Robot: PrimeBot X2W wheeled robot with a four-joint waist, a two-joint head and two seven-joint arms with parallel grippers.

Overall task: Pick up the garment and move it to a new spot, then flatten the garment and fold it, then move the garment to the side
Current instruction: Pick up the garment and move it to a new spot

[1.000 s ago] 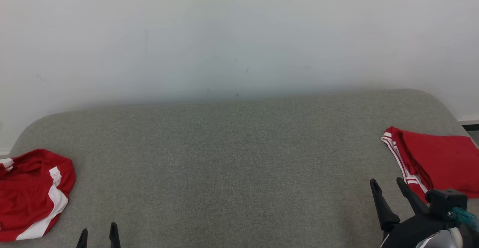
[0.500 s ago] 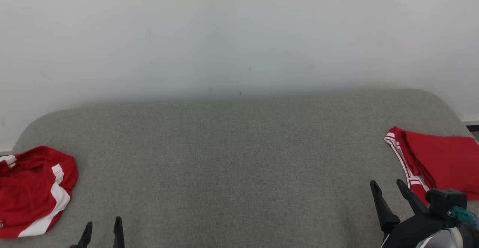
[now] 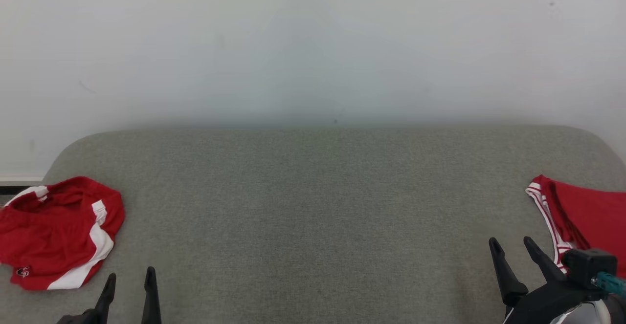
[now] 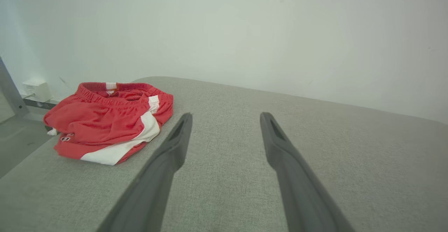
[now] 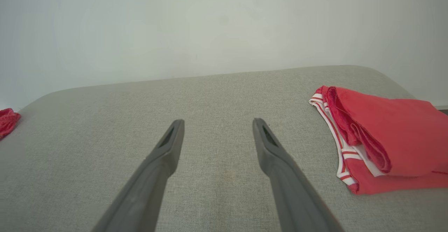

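Now, in the head view, the whole picture has slid rightward over the last second. That is my head turning left, not the cloth moving. The crumpled shorts (image 3: pixel 58 233) sit fuller in frame at the left end of the grey worktop (image 3: pixel 313 206), and the folded garment (image 3: pixel 587 216) is running off the right edge. My left claw (image 3: pixel 130 272) shows more of its fingers than it did, just beside the shorts but apart from them. My right claw (image 3: pixel 510 240) stands low at the right, near the folded piece. Both are spread wide and hold nothing. I read this as one garment done and set aside, and myself turning to the next pick-up, not yet begun.

From my left wrist, the shorts (image 4: pixel 108 123) lie ahead and to the left of my wide-set fingers, close to the worktop's corner. The waistband (image 4: pixel 115 86) is at the end nearer the wall (image 4: pixel 245 25), bunched and partly open, and the leg hems come toward me. So I judge the long axis runs from waistband to hem, slanting toward the near-left edge, and the white stripe (image 4: pixel 140 134) follows that line.

From my right wrist, the open claw (image 5: pixel 218 120) hangs over bare worktop. The folded garment (image 5: pixel 385 134) lies off to its right, and a red sliver of the shorts (image 5: pixel 7 120) shows far left, well apart.
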